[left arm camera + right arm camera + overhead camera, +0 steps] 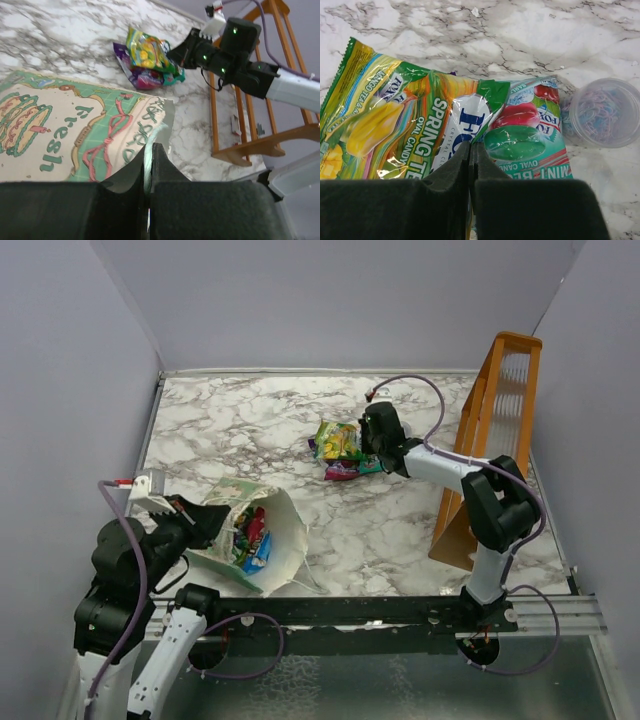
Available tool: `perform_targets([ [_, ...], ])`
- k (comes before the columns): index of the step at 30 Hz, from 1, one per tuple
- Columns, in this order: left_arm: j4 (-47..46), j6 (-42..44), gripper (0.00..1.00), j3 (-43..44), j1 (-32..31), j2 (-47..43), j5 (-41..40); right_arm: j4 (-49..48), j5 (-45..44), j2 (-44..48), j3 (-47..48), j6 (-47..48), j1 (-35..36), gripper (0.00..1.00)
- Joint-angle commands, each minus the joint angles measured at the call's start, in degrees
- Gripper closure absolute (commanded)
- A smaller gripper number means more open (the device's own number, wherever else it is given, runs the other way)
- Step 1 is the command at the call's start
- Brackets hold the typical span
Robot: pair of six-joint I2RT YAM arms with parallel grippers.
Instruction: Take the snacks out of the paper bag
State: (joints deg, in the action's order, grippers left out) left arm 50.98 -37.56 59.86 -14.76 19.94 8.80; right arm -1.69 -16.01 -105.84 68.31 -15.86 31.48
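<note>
Paper bag (285,530) lies on its side on the desk (240,430), its mouth open, with the left claw (149,150) pinched on its rim; that pinch should stay steady. Several snacks (250,535) are inside. Well apart from the bag, the taken-out packets (342,448) lie heaped under the right claw (470,147). Its fingers are pressed together, and I cannot tell if they grip one. It should part there, then go for the bag's mouth.

Marble tabletop (250,430), grey walls (340,300), orange rack (500,410)
</note>
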Motion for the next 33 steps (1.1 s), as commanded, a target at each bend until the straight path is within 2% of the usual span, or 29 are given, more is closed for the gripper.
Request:
perform_targets([
  [1,-6.78,-0.1,1.0,-6.74,-0.26,-1.56,11.85,-2.63,2.38,-1.37,-0.18,-0.2,0.06,0.99],
  [4,-7.36,-0.1,1.0,-8.57,-0.23,-2.19,12.89,-1.87,2.52,-0.98,0.2,0.14,0.05,0.99],
  [6,-6.59,0.42,1.0,-8.32,-0.22,-2.49,11.8,-0.33,2.86,-0.04,0.93,0.53,0.02,0.95],
  [8,-5.67,1.44,1.0,-7.65,-0.22,-2.45,10.64,0.63,4.09,1.54,1.07,0.99,0.03,0.89],
  [15,-3.7,3.72,1.0,-6.58,-0.21,-1.41,8.73,3.17,8.11,9.41,-0.92,2.53,0.06,0.57],
  [21,-4.18,3.88,1.0,-7.76,-0.24,-1.73,8.43,4.27,11.52,17.87,-5.48,3.33,0.07,0.52],
  [22,-4.47,3.82,1.0,-7.98,-0.24,-1.87,8.47,3.72,13.59,19.6,-6.81,3.22,0.07,0.52],
  [29,-6.03,3.69,1.0,-9.53,-0.26,-2.15,8.14,-10.65,49.42,30.18,-21.77,4.13,0.61,0.5],
  [31,-6.02,3.72,1.0,-9.78,-0.22,-2.1,8.16,-13.53,53.53,32.64,-24.52,5.53,2.67,0.5],
  [33,-5.9,3.78,1.0,-9.83,-0.24,-2.15,8.04,-13.69,53.1,35.54,-25.8,9.1,6.94,0.5],
])
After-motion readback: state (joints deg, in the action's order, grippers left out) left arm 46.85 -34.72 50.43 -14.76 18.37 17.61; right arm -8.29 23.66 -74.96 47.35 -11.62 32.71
